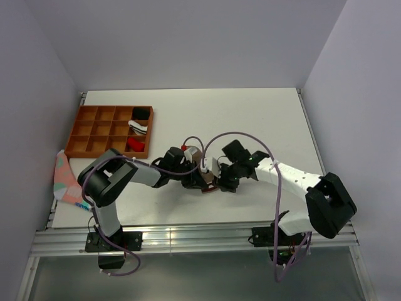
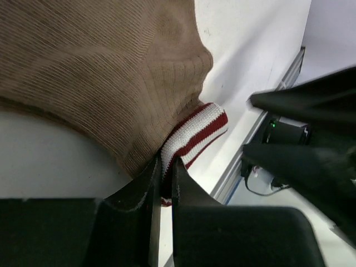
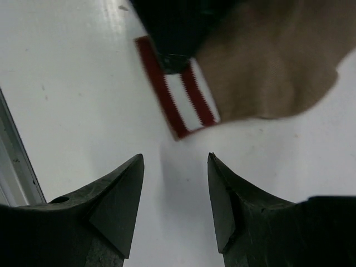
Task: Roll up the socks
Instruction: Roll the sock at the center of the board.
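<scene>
- The step in hand, as we read it, is rolling the tan sock (image 2: 100, 72) up from its cuff end. It sits bunched on the bench (image 3: 67, 67), in the middle between the two arms.
- To do this well, we'd hold the pinch on the striped cuff (image 3: 178, 100) firm and low. Then we'd bring the other claw onto the loose fabric right beside it, not onto bare bench, so the roll comes out tight and doesn't flop open.
- Left claw (image 2: 164, 172): almost closed, nipping the edge of the striped cuff between its tips.
- Right claw (image 3: 175, 167): wide open and holding nothing. It hangs over bare bench just short of the cuff, not touching it.
- Red sock (image 1: 184, 147): we see it in the top view, bunched in a compartment of the orange tray on the left.
</scene>
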`<state>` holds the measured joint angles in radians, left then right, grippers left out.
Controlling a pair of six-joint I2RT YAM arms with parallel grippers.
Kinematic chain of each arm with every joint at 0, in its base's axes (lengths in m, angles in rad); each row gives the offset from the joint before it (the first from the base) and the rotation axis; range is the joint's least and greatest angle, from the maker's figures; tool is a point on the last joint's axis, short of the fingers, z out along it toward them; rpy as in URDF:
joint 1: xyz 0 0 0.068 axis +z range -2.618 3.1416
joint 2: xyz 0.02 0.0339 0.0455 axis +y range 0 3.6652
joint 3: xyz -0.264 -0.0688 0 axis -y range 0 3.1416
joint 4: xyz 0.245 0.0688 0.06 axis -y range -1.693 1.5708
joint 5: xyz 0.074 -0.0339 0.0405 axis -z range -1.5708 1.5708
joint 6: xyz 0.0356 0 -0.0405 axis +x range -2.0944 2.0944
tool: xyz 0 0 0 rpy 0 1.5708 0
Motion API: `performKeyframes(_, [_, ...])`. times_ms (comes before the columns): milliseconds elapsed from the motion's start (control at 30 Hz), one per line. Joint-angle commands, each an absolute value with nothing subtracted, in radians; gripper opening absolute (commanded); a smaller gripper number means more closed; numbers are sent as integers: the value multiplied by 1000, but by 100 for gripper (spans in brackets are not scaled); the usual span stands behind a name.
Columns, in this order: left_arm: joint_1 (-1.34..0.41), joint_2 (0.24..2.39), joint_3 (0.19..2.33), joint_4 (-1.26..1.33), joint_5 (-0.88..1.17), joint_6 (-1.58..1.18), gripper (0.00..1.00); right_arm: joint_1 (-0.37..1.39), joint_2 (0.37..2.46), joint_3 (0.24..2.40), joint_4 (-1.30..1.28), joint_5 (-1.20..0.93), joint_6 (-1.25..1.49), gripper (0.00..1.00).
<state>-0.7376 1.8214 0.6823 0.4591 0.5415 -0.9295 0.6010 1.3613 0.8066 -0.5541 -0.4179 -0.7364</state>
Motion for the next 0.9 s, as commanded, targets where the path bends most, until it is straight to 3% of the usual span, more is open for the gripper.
performKeyframes(0, [-724, 1893, 681, 186, 604, -830, 0, 682, 1319, 755, -425, -321, -772, 57])
performKeyframes(300, [-700, 1944, 739, 94, 666, -781, 0, 831, 1293, 680, -310, -213, -796, 57])
performKeyframes(867, [-699, 1967, 752, 72, 677, -765, 0, 954, 1287, 652, -262, -127, -801, 53])
